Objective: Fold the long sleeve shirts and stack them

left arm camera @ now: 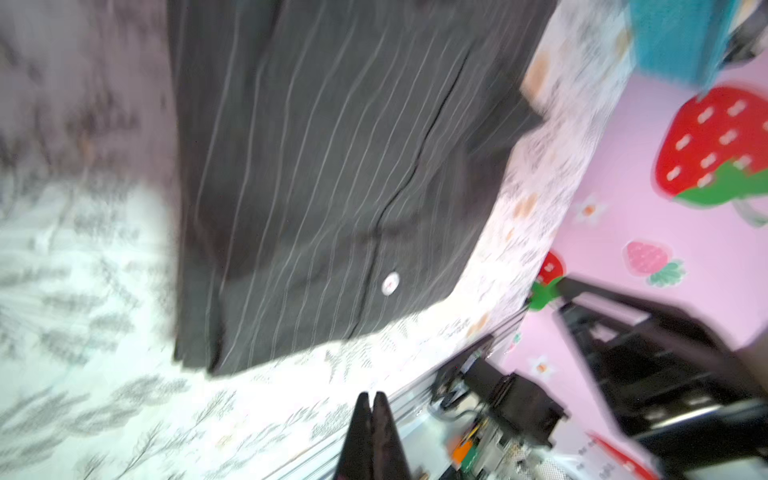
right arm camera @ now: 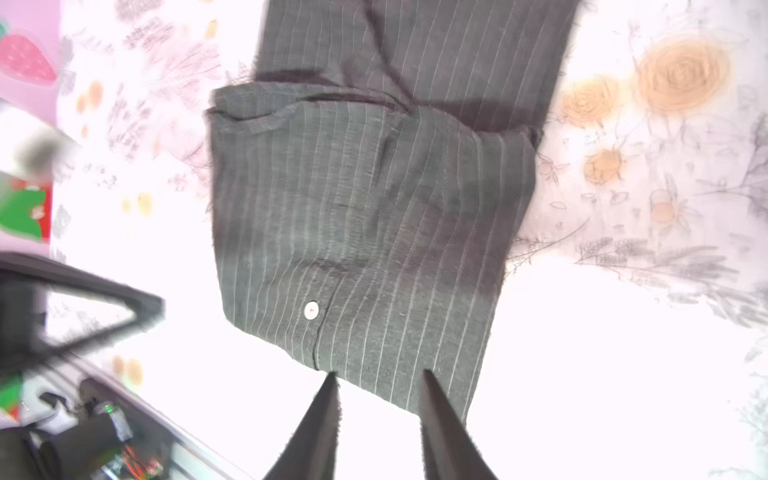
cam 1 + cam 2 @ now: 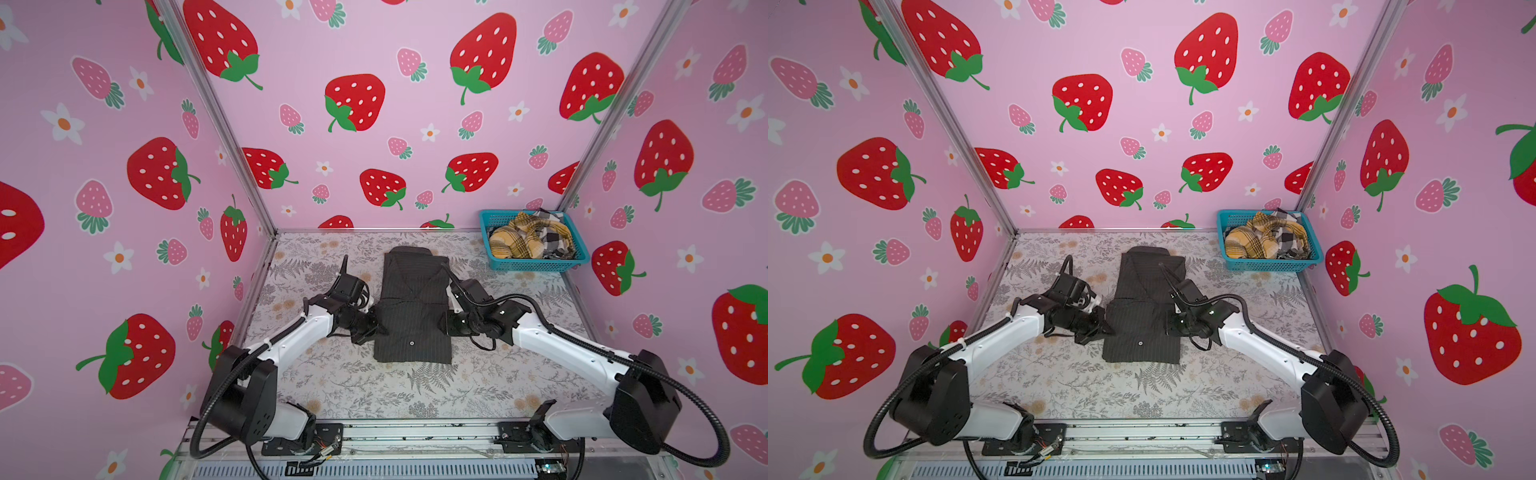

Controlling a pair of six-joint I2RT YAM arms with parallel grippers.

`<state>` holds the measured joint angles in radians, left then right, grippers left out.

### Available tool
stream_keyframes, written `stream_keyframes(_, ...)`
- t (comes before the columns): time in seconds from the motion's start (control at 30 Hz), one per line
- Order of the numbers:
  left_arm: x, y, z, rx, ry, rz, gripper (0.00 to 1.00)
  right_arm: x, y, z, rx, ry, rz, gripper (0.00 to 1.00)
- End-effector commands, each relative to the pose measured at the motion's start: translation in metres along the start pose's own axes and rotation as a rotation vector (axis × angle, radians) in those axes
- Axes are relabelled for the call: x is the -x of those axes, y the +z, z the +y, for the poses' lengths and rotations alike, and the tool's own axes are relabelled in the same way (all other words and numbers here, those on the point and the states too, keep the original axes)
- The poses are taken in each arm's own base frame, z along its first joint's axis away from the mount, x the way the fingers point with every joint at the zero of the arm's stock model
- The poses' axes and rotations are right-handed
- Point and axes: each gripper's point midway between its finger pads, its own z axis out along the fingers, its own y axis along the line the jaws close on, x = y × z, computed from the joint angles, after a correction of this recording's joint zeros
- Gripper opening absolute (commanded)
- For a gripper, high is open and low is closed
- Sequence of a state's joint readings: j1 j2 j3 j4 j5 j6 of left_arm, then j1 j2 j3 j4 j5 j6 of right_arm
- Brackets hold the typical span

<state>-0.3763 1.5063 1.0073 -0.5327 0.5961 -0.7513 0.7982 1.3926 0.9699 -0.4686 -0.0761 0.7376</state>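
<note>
The left claw [image 1: 371, 397] is clenched on nothing; its tips meet over bare table [image 3: 415, 395], just beside the left edge of the charcoal pinstripe shirt [image 3: 411, 307]. That shirt lies in the middle of the table as a narrow, partly folded panel, with a pale button [image 3: 412, 343] near its front hem. The cloth looks light, limp and thin, so it will likely sag and slip out of its layers if lifted by one point. A pinch at each hem corner, through all the layers, seems the safest hold. The right claw [image 2: 379, 374] is released, its jaws apart at the shirt's right edge and gripping nothing. At the far right corner, well apart, a teal mesh basket [image 3: 536, 264] holds a crumpled mustard plaid shirt [image 3: 519, 239] and a black-and-white check shirt [image 3: 555, 239]. Nothing blocks the fold.
</note>
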Motion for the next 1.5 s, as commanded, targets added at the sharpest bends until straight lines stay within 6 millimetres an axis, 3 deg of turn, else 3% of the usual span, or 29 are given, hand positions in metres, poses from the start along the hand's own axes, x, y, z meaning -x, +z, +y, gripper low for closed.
stream_keyframes(0.0,0.047,0.01,0.002,0.052,0.018,-0.036,0.0,0.023,0.022,-0.012,-0.042,0.032,-0.014,0.22)
stream_keyframes(0.1,0.078,0.03,0.007,0.042,-0.026,-0.041,0.0,0.049,0.043,-0.015,-0.044,0.032,-0.006,0.16)
stream_keyframes(0.23,0.103,0.047,0.008,0.028,-0.055,-0.073,0.0,0.069,0.074,-0.032,-0.108,0.009,0.025,0.12)
stream_keyframes(0.43,0.105,0.076,0.05,0.125,-0.135,-0.045,0.0,0.07,0.12,-0.076,-0.186,0.031,0.1,0.07)
stream_keyframes(0.57,0.102,0.082,0.067,0.172,-0.158,-0.047,0.0,0.075,0.135,-0.074,-0.153,0.014,0.124,0.05)
stream_keyframes(0.67,0.097,0.081,0.068,0.168,-0.174,-0.038,0.0,0.09,0.131,-0.067,-0.153,-0.008,0.108,0.07)
stream_keyframes(0.73,0.095,0.068,0.056,0.142,-0.162,-0.058,0.01,0.107,0.114,-0.057,-0.148,-0.025,0.073,0.1)
stream_keyframes(0.83,0.09,0.029,0.027,0.121,-0.096,-0.121,0.26,0.125,0.077,-0.04,-0.135,-0.048,0.011,0.25)
stream_keyframes(0.9,0.08,-0.006,0.008,0.101,-0.038,-0.165,0.39,0.126,0.044,-0.03,-0.136,-0.065,-0.033,0.4)
stream_keyframes(1.0,0.05,-0.047,0.002,0.108,0.023,-0.208,0.56,0.101,0.01,-0.028,-0.158,-0.061,-0.053,0.5)
stream_keyframes(1.07,0.024,-0.058,0.012,0.1,0.025,-0.188,0.63,0.072,-0.002,-0.028,-0.148,-0.047,-0.039,0.51)
stream_keyframes(1.1,0.008,-0.059,0.019,0.093,0.015,-0.161,0.64,0.053,-0.004,-0.027,-0.134,-0.038,-0.023,0.56)
stream_keyframes(1.3,-0.065,-0.031,0.063,0.002,-0.115,-0.005,0.72,-0.045,-0.005,-0.017,0.003,0.056,0.056,0.62)
stream_keyframes(1.47,-0.08,-0.01,0.09,0.0,-0.175,0.02,0.78,-0.082,0.001,-0.019,0.097,0.132,0.088,0.7)
